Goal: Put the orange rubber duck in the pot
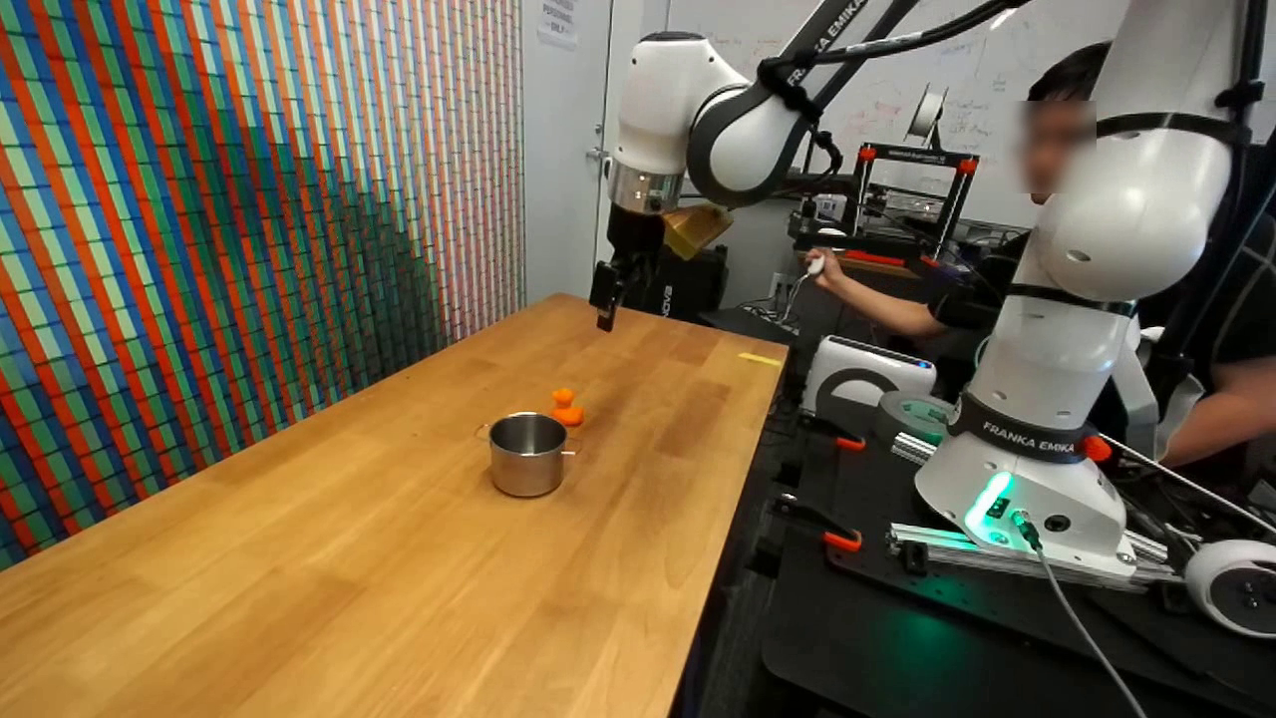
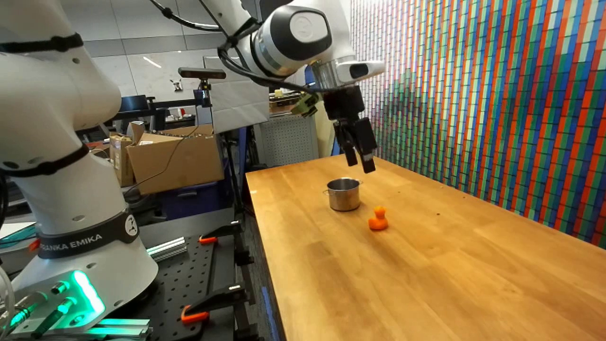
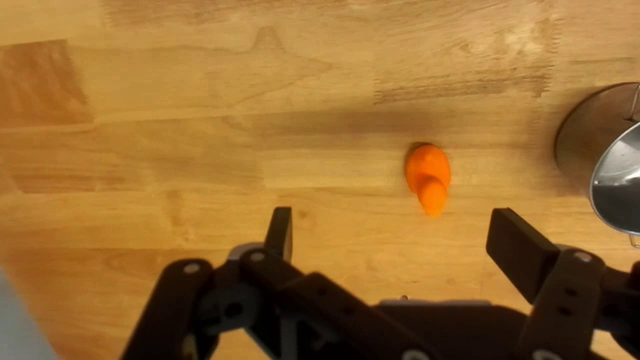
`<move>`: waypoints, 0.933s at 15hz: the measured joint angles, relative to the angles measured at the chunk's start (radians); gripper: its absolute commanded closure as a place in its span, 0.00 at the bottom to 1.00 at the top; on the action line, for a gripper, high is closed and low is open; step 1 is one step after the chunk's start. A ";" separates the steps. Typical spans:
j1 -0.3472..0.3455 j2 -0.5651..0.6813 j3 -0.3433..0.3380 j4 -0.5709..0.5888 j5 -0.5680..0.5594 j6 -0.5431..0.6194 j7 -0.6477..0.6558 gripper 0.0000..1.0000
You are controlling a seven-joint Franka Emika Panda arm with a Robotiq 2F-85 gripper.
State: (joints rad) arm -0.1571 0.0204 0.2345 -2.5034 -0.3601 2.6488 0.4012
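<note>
The orange rubber duck (image 1: 566, 410) stands upright on the wooden table beside the pot in both exterior views (image 2: 378, 219). In the wrist view the duck (image 3: 428, 175) lies ahead of the fingertips, between their lines. The pot (image 1: 527, 469) is a shiny silver metal pot with thin wire handles; it also shows in an exterior view (image 2: 344, 195) and, cut off by the right edge, in the wrist view (image 3: 595, 135). Its visible inside looks empty. My gripper (image 3: 391, 220) is open and empty, its fingers wide apart. It hangs above the table, apart from both things, in both exterior views (image 1: 606, 321) (image 2: 360, 166).
The wooden table (image 1: 379, 538) has a multicoloured tiled wall (image 1: 249, 219) along one long side. The robot's base (image 1: 1027, 479) stands along the opposite side. A strip of yellow tape (image 1: 760, 359) is on the table near an edge. A person sits behind the arm.
</note>
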 measured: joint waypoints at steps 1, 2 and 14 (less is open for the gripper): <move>0.023 0.047 -0.026 0.020 -0.001 0.007 0.016 0.00; 0.050 0.092 -0.052 0.040 -0.004 0.014 0.031 0.00; 0.354 0.475 -0.296 0.289 0.018 0.143 0.094 0.00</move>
State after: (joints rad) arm 0.1969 0.4953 -0.0618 -2.2140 -0.3423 2.7915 0.4950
